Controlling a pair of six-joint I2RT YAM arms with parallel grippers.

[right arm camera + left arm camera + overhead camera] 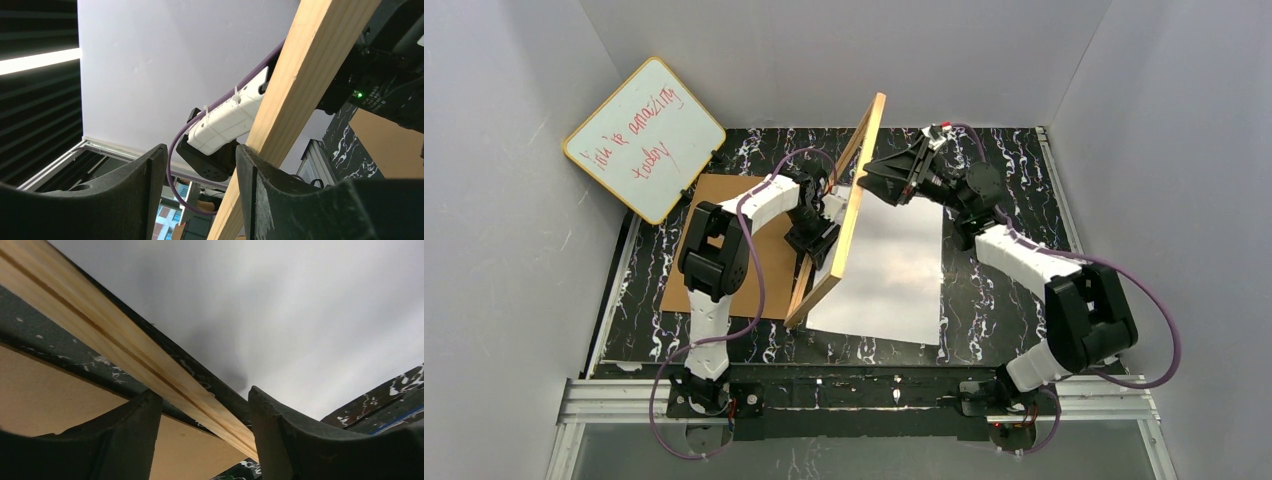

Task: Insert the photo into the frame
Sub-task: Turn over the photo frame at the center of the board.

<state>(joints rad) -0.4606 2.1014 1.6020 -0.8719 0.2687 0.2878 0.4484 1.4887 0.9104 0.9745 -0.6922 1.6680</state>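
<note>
Left gripper (202,396) straddles frame (115,337); whiteboard (644,138) reads "amazing today".

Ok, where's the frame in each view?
Top external: the frame stands on edge, tilted, mid-picture.
Left wrist: the frame is a wooden rail running diagonally from upper left to lower centre.
Right wrist: the frame slants from top right to bottom centre.
Shared landmark: the brown backing board.

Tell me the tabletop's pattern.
The tabletop is black with white marble veining; top external view shows it best.
</note>
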